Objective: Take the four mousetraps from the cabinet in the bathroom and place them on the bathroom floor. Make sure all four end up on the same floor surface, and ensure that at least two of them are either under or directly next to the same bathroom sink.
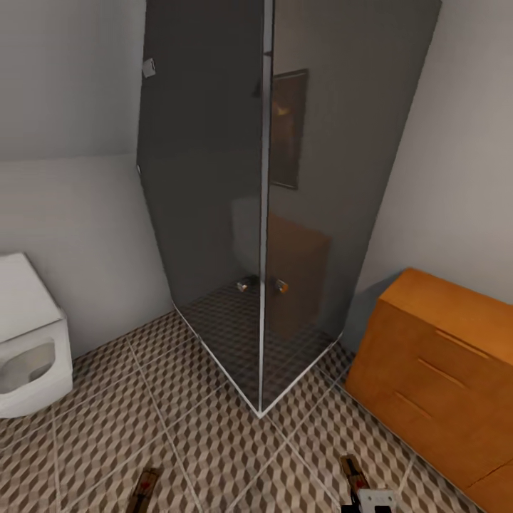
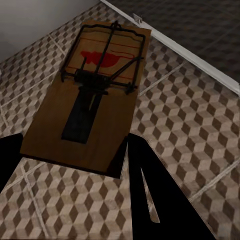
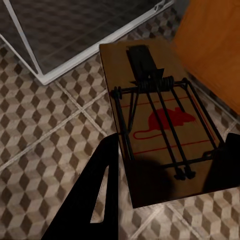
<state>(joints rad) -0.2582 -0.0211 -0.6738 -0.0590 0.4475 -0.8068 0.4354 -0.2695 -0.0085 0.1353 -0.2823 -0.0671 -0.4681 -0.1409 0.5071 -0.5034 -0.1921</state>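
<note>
— What's closest to us down there?

— The two grippers, right at the lower edge of the head view. The left gripper has its dark fingers closed on one end of a mousetrap, a brown board with black wire and a red mouse print, held out over the bathroom floor.

— And the other one?

— The right gripper holds a second mousetrap the same way, one finger pressed along its edge. From its wrist camera that trap hangs above the cube-patterned tiles, with the cabinet just beyond it.

— Where's the cabinet in the room?

— Off to the right, an orange-brown sideboard with slim bar handles, standing against the wall just beside the shower.

— That dark box in the middle?

— Yes, the glass shower, its corner pointing toward us, white frame at the base. A toilet sits at the far left, against the grey wall.

— Any traps on the floor?

— I see none lying there; both visible ones are in the fingers.
</note>
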